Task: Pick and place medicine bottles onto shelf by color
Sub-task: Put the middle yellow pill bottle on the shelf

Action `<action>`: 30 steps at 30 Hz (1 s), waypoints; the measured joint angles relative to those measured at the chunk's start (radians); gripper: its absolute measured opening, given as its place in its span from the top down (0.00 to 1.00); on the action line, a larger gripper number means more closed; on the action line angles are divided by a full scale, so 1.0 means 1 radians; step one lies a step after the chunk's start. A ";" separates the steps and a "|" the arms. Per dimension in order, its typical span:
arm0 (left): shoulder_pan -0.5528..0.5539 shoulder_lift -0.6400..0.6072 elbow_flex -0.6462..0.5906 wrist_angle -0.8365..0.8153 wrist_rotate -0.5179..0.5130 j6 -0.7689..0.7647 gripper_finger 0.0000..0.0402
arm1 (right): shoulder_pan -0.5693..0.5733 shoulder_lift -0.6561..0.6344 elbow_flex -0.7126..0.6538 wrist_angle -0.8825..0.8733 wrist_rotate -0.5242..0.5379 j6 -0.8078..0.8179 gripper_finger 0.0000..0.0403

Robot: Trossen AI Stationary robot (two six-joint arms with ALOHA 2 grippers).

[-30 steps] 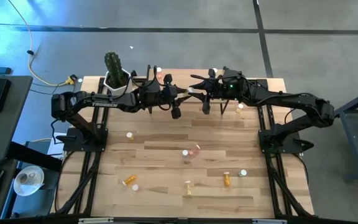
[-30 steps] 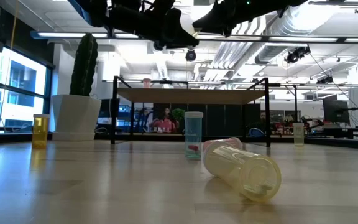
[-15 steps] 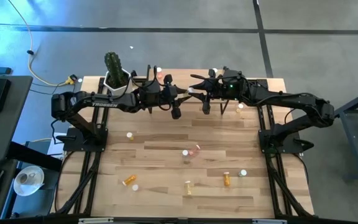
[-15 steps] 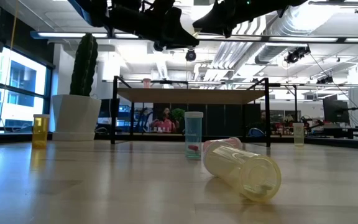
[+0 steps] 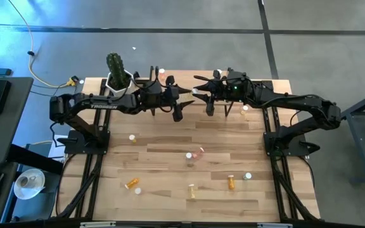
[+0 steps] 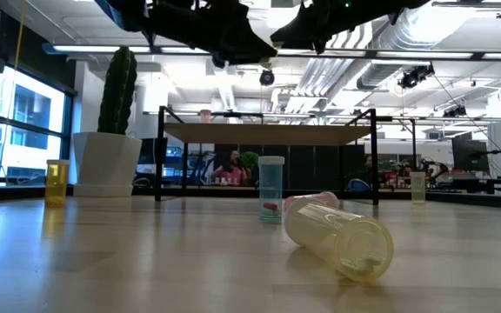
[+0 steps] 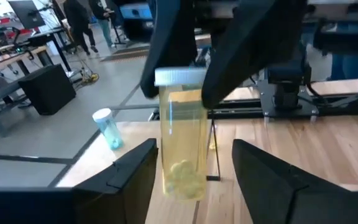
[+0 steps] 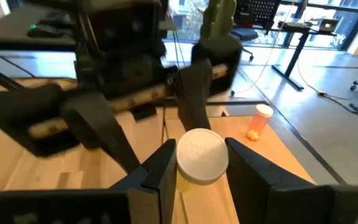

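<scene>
Yellow translucent bottle (image 7: 182,146) white-capped, pinched by right tool (image 8: 194,163), left tool (image 7: 194,177) spread around it.

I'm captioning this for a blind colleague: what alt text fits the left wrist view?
A yellow bottle with a white cap hangs upright, gripped near its cap by the right gripper, while the left gripper stands open on either side of its lower half. Behind it a pale blue bottle stands on the shelf.
</scene>
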 joint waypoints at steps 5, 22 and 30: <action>0.003 -0.041 0.000 -0.064 -0.058 0.031 0.48 | -0.017 0.000 0.088 -0.093 0.039 -0.039 0.74; 0.066 -0.318 0.000 -0.329 -0.073 0.044 0.48 | -0.266 0.043 0.279 -0.228 0.093 -0.028 0.74; 0.199 -0.426 0.000 -0.463 0.076 -0.023 0.48 | -0.341 0.180 0.410 -0.352 0.040 0.003 0.74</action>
